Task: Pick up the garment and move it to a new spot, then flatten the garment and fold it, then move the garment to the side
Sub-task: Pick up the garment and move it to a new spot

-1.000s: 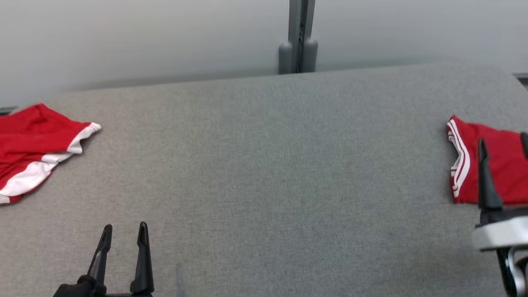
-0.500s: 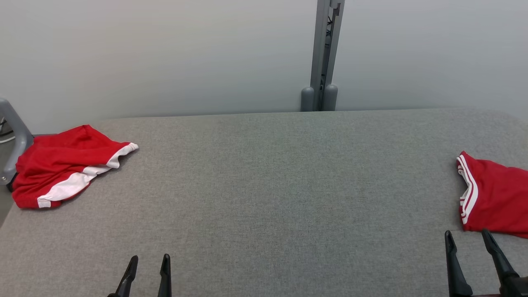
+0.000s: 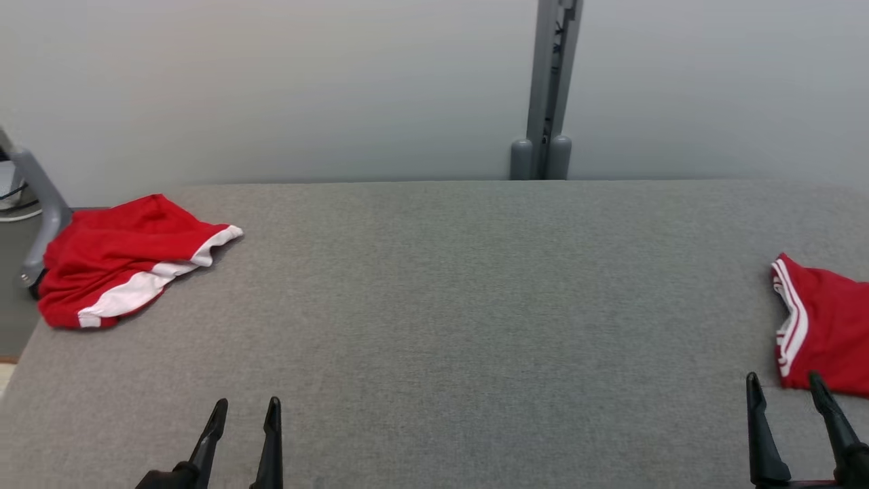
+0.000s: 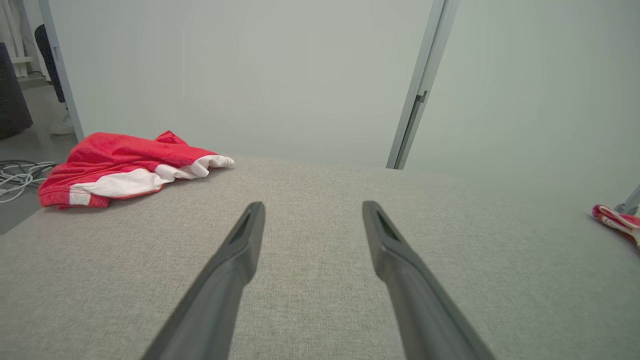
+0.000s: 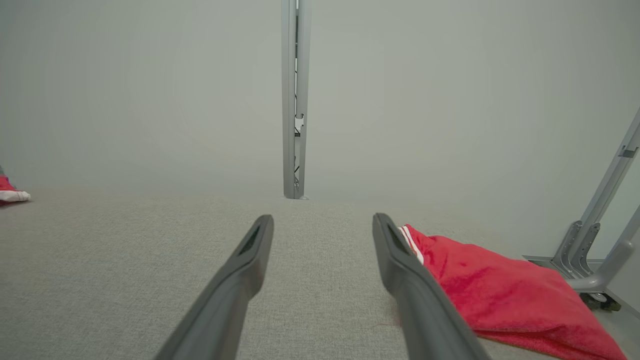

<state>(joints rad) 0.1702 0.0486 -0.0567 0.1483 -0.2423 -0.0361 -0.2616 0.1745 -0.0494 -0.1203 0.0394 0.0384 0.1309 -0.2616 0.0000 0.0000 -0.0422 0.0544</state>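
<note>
**Both grippers released over a bare stretch of table, red garments at either end**

The grey fabric-covered table [image 3: 441, 305] runs across the head view, backed by a pale wall [image 3: 271, 81] and an upright grey metal post [image 3: 553, 81] that stands behind the far edge, right of centre.

The crumpled red garment with white bands [image 3: 115, 258] lies bunched at the table's far left corner, one white-edged tip pointing toward the middle. In the left wrist view it sits up and to the left of the fingers, well apart from them, with white cables [image 4: 20, 175] on the floor beyond the table edge.

The red garment with thin white stripes [image 3: 831, 326] lies flatter at the right edge of the table, its striped border facing the centre.

The left gripper [image 3: 247, 404] hangs at the near left, jaws spread and grasping nothing, only grey cloth between the fingers. The right gripper [image 3: 782, 378] hangs at the near right, jaws likewise spread and empty. Its outer finger is just beside the striped garment's near corner; it hangs clear of the cloth.
</note>
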